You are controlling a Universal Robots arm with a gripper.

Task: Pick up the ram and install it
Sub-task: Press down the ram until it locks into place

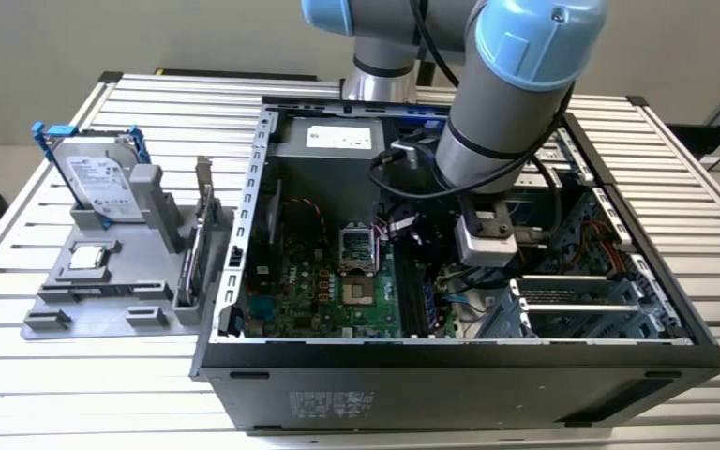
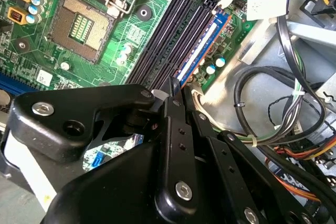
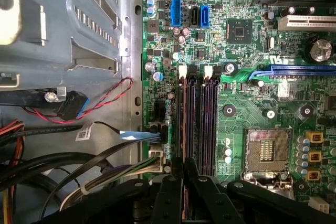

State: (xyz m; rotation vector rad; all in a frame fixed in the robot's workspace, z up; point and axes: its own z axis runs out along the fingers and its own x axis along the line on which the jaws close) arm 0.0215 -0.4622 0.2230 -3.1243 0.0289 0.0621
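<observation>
The ram (image 2: 205, 48) stands on edge in the memory slot farthest from the CPU socket (image 2: 79, 27), at the side of the slot bank away from the socket. Its long axis lies along that slot and runs straight out from the gripper (image 2: 172, 88). The fingers are drawn narrow and seem to pinch the stick's near end (the contact itself is partly hidden), directly above the slot.
</observation>
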